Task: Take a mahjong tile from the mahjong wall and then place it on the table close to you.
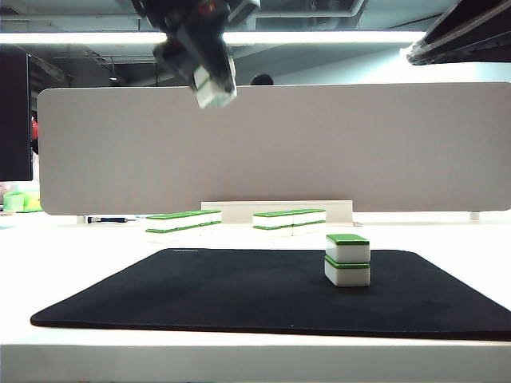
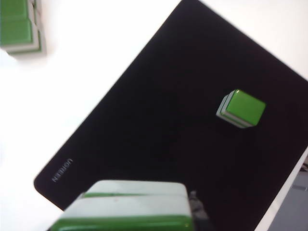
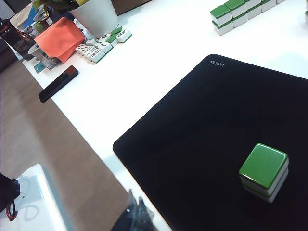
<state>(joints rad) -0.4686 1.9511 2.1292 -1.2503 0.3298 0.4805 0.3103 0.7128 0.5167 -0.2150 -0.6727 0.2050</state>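
Two stacked mahjong tiles are clamped in the left end effector (image 1: 209, 80) and hang high above the far left part of the scene, well clear of every surface; in the left wrist view the same tiles fill the near edge of the frame, white bodies with green faces, gripped between the jaws. The mahjong wall (image 1: 182, 224) lies on the white tabletop (image 1: 239, 363) beyond the black mat (image 1: 239, 291), in two low segments, each stacked two high. A separate stack of two tiles (image 1: 347, 259) stands on the mat, right of centre. The right end effector (image 3: 137, 216) shows only as a dark tip at the edge of its own wrist view, near the mat's corner; its jaws are shut and empty. Beyond the mat's side, a phone (image 3: 58, 83), an orange cloth (image 3: 60, 37) and loose tiles (image 3: 98, 45) lie on the tabletop. Task status, as judged: extraction from the wall is complete. Remaining: transfer the tiles toward the near side, lower them to the tabletop and release them.
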